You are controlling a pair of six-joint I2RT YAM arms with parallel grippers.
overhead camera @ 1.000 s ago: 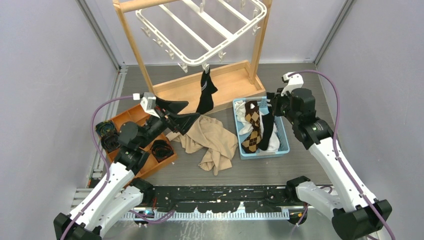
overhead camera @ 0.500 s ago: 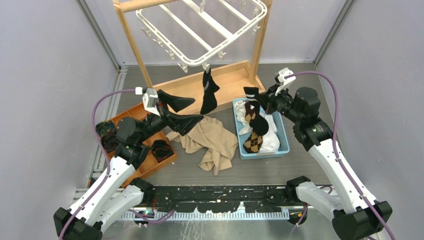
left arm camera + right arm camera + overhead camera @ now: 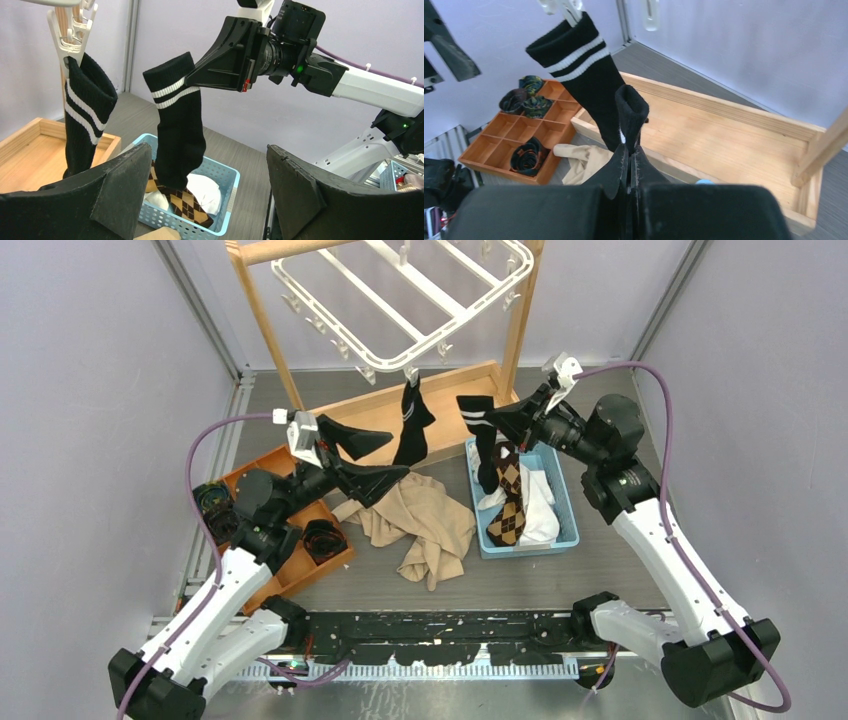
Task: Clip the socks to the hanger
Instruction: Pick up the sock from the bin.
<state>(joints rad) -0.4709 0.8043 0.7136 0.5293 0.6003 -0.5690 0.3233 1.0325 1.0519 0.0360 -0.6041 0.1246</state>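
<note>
Gripping black striped sock (image 3: pixel 487 445) by the cuff in right end effector (image 3: pixel 630 150), toe dangling straight down over basket (image 3: pixel 570 515), hanger (image 3: pixel 330 322) clips up and left, left end effector (image 3: pixel 207 150) gaping empty opposite.

The hanger (image 3: pixel 335 320) is cropped along the top
</note>
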